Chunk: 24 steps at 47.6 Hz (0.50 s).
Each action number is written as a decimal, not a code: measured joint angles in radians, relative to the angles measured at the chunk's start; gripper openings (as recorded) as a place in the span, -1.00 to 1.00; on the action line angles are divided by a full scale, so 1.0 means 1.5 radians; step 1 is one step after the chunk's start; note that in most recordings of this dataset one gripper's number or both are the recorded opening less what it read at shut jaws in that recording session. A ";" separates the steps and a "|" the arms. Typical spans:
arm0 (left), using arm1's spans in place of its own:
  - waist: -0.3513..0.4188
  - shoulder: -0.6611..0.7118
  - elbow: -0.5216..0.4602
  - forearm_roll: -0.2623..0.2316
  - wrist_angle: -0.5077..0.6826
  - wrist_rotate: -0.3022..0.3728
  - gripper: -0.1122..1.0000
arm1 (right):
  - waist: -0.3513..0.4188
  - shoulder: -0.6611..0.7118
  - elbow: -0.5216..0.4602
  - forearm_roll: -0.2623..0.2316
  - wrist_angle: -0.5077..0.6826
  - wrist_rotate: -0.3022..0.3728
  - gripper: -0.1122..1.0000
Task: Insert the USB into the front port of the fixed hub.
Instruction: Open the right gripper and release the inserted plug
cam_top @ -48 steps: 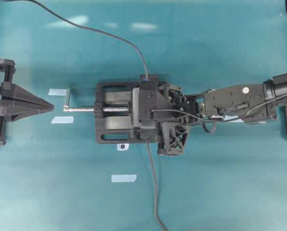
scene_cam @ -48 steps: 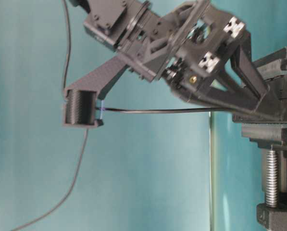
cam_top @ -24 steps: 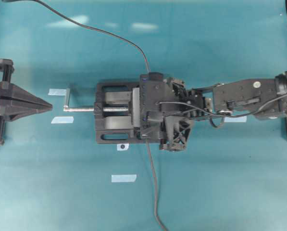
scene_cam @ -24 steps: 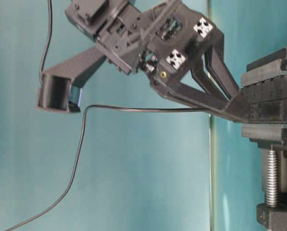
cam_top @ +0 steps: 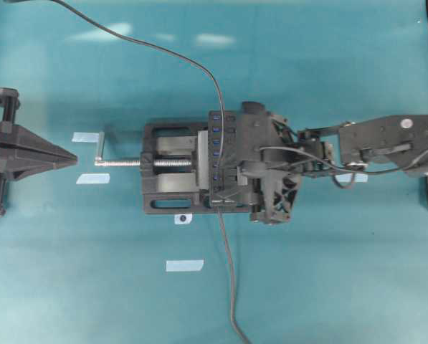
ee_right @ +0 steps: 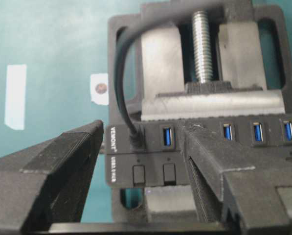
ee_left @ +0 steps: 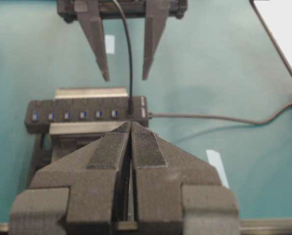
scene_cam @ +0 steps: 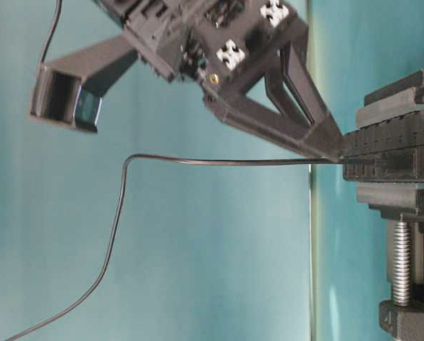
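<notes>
USB [ee_right: 136, 140] seated in end port of fixed hub [ee_right: 243, 147] – port nearest VEMONT label. Hub clamped in vise [cam_top: 172, 168], mid-worktop [cam_top: 328, 287]. Right hand [ee_right: 141, 161] over hub – fingers spread wide either side of plug, gripping nothing. Left hand [ee_left: 130, 147] away from vise, beyond screw handle, pressed closed, empty.

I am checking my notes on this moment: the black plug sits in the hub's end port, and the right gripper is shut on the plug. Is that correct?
Not quite. The plug does sit in the end port of the hub, but the right gripper is open, its fingers standing apart on either side of the plug without clamping it. The right wrist view shows this.
</notes>
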<state>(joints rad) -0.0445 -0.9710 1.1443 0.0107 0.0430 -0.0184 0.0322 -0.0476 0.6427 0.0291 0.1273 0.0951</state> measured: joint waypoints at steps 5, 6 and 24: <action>0.000 0.001 0.001 -0.001 0.000 0.000 -0.80 | -0.001 -0.012 0.012 0.000 -0.002 0.006 0.47; 0.000 0.001 0.001 -0.001 0.000 0.000 -0.80 | 0.000 -0.014 0.014 0.000 -0.003 0.006 0.47; 0.000 -0.001 0.000 -0.001 -0.001 0.002 -0.80 | -0.001 -0.055 0.049 0.000 -0.009 0.007 0.47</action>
<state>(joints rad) -0.0445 -0.9725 1.1443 0.0092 0.0414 -0.0153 0.0307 -0.1304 0.7164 0.0291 0.1135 0.1058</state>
